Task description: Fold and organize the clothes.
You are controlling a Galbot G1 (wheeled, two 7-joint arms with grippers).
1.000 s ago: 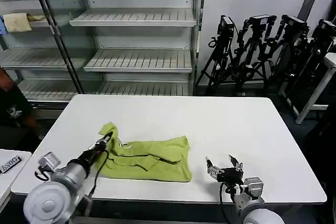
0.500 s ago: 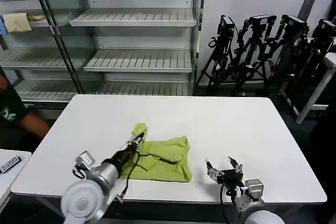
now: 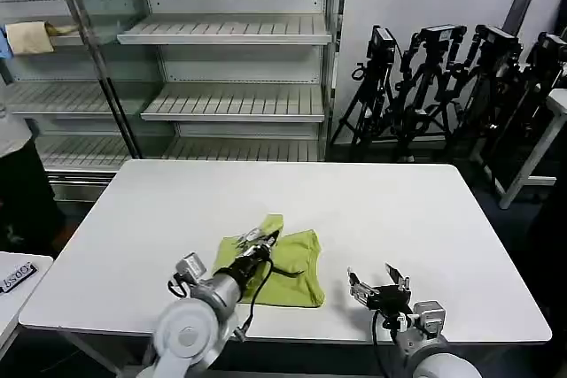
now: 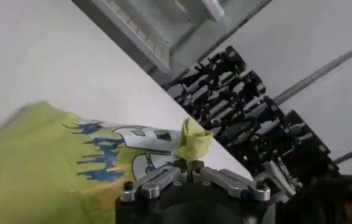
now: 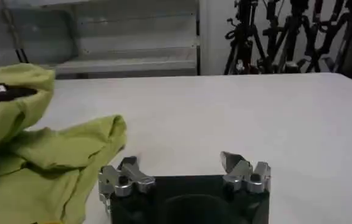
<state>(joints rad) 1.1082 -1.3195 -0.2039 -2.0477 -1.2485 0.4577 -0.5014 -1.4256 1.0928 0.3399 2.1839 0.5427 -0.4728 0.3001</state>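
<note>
The lime shirt [image 3: 288, 273] lies bunched on the white table [image 3: 399, 210] near its front edge, left of centre. My left gripper [image 3: 262, 238] is shut on an edge of the shirt and holds that fold lifted over the rest of the cloth. In the left wrist view the pinched fabric [image 4: 192, 141] sticks up between the closed fingertips, and the shirt's printed graphic [image 4: 112, 152] shows to the left. My right gripper [image 3: 379, 282] hovers open above the table to the right of the shirt [image 5: 42, 158], its fingers [image 5: 236, 164] wide apart with nothing between them.
Metal shelving [image 3: 230, 68] stands behind the table, with a pale cloth [image 3: 31, 37] on an upper left shelf. Black tripods [image 3: 443, 86] crowd the back right. A person [image 3: 22, 183] stands at the left edge. The table's right half is bare.
My left gripper has carried the held shirt edge rightward across the garment, folding the left part over the rest. The right gripper has not moved.
</note>
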